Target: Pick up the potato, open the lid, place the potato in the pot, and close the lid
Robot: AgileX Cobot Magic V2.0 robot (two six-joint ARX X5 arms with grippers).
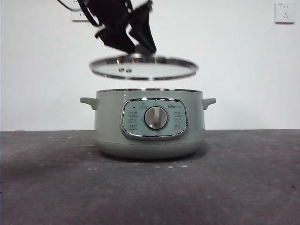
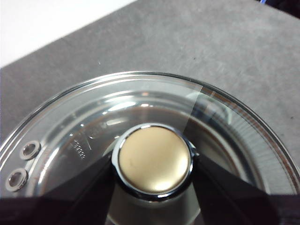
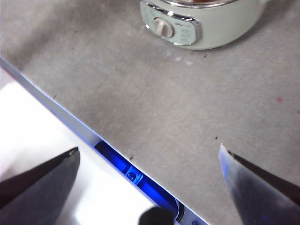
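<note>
Holding the lid by its knob in the closed left gripper, level above the pot; idling the empty, wide-open right gripper well away from pot; potato unseen, seemingly inside already; lowering lid remaining.

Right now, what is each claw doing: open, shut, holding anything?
Left claw: shut on the lid's knob, holding the lid above the pot.
Right claw: open, holding nothing.

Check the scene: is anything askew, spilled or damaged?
Nothing spilled or damaged. The round glass lid hangs slightly tilted above the pale sage-green pot, held by its knob in the left gripper.
</note>
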